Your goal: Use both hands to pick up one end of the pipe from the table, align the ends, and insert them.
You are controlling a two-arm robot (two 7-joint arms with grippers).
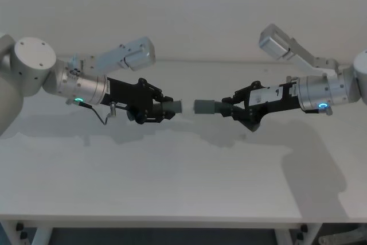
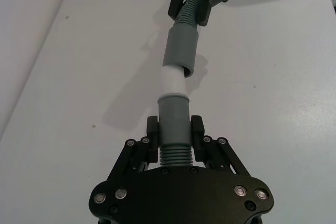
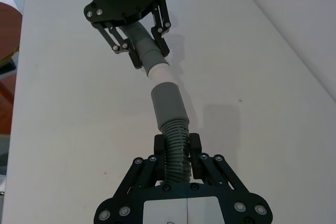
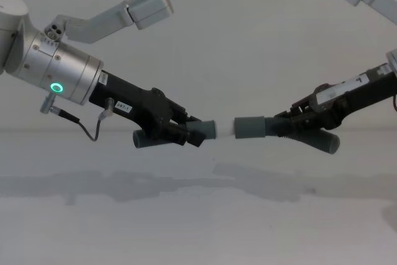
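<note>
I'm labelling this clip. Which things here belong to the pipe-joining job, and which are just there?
In the job:
- left tool gripping the tube piece with the white tip
- right tool gripping the tube piece with the grey cuff

Just there:
- table; nothing else lies on it

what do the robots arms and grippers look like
Both arms are silver cylinders with a glowing green ring near the wrist. The left gripper and right gripper are black linkage jaws studded with silver screws. A thin grey cable loops under the left wrist; a white label marks the right.

Bare lab-like test bench: plain white table (image 1: 172, 182), blank white wall (image 1: 189, 10).
</note>
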